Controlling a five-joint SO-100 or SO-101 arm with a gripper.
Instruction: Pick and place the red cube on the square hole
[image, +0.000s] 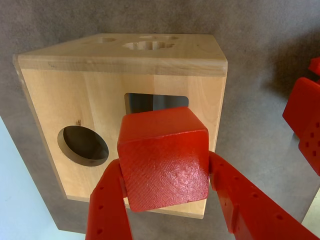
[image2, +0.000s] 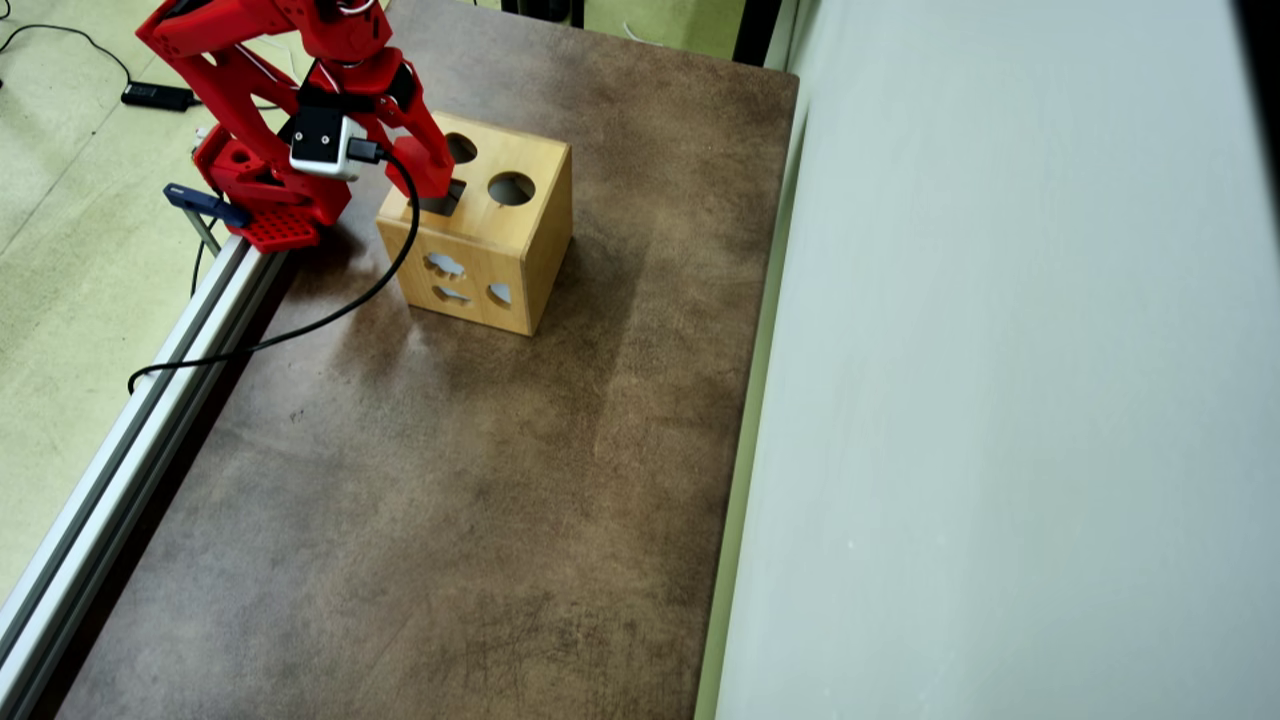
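Wrist view: hand (image: 167, 192) grips the red cube (image: 164, 159) btwn both fingers, w/ cube tilted, covering the lower part of the square hole (image: 150, 101) in the wooden box (image: 60, 100). Round hole (image: 83, 145) sits left of the cube. Overhead view: hand is over box top at the far-left of the brown surface (image2: 450, 480); cube hard to tell from the red arm (image2: 250, 60) there.
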